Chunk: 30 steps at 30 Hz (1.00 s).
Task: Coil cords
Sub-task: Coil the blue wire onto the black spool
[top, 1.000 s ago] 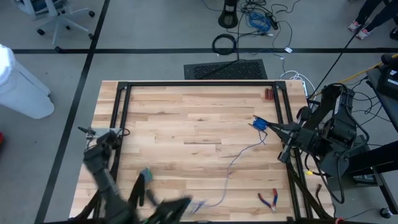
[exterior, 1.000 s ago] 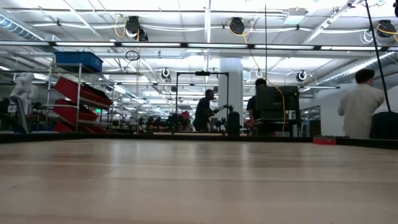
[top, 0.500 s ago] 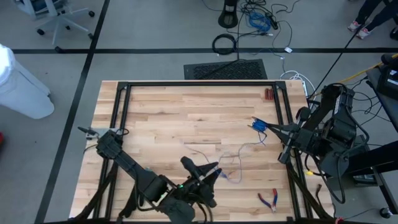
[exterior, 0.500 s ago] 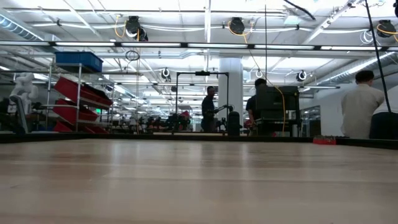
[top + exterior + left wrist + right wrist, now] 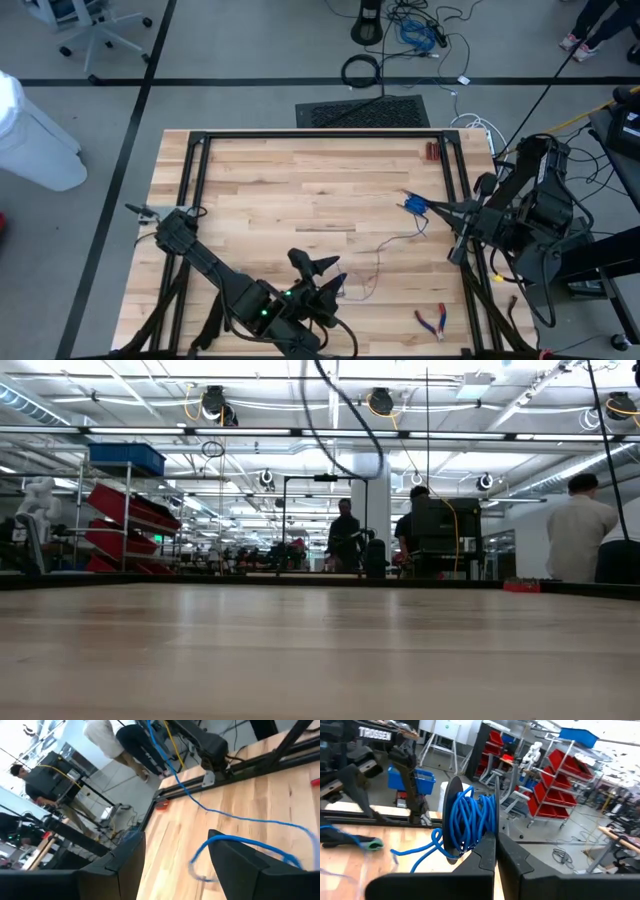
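R claw grips blue cord coil (tail loose above table).

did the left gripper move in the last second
Yes. The left gripper swung from the table's near edge inward, toward the middle, while the red-handled pliers stayed put.

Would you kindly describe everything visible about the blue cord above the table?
The cord is thin, blue and flexible. Part of it is already wound in messy loops on a dark round spool, pinched in the shut right end effector near the table's right side. The loose remainder hangs slackly above the wooden table toward the open left end effector near the front edge, which does not grip it.
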### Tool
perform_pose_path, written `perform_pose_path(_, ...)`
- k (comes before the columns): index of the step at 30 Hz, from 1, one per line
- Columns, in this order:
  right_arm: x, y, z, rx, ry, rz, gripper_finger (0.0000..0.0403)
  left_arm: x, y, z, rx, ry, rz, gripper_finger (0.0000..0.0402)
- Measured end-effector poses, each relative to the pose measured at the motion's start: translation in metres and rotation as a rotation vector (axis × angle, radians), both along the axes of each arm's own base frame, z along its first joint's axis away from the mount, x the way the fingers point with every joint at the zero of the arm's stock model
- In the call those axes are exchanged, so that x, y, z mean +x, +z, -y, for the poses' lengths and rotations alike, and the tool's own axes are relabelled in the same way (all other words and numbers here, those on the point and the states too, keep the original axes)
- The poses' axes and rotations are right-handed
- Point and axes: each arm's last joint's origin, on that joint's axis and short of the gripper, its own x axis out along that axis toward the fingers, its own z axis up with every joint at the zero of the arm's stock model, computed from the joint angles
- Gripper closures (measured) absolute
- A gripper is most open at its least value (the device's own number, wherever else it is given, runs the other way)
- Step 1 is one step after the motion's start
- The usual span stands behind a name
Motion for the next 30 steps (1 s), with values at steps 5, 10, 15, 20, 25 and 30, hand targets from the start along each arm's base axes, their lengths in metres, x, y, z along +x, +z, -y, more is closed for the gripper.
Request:
perform_pose_path(5,0.0,0.0,-0.001,0.005,0.0,0.002,0.0403,-0.003,0.003,0.002,-0.052,-0.058,-0.021,0.0179)
perform_pose_path(10,0.0,0.0,-0.001,0.005,0.0,0.002,0.0403,-0.009,0.003,0.011,-0.001,-0.104,-0.061,0.0179)
perform_pose_path(15,0.0,0.0,-0.001,0.008,0.006,-0.002,0.0403,-0.014,0.004,0.016,0.074,-0.09,-0.065,0.0179)
perform_pose_path(20,0.001,-0.001,-0.001,0.019,0.019,-0.006,0.0403,-0.014,0.004,0.016,0.058,-0.083,-0.051,0.0179)
perform_pose_path(25,0.001,-0.001,-0.001,0.02,0.02,-0.007,0.0403,-0.012,0.001,0.011,-0.027,-0.094,-0.063,0.0147)
perform_pose_path(30,0.001,-0.001,-0.001,0.021,0.02,-0.006,0.0403,-0.011,-0.004,0.004,-0.033,-0.065,-0.092,0.0101)
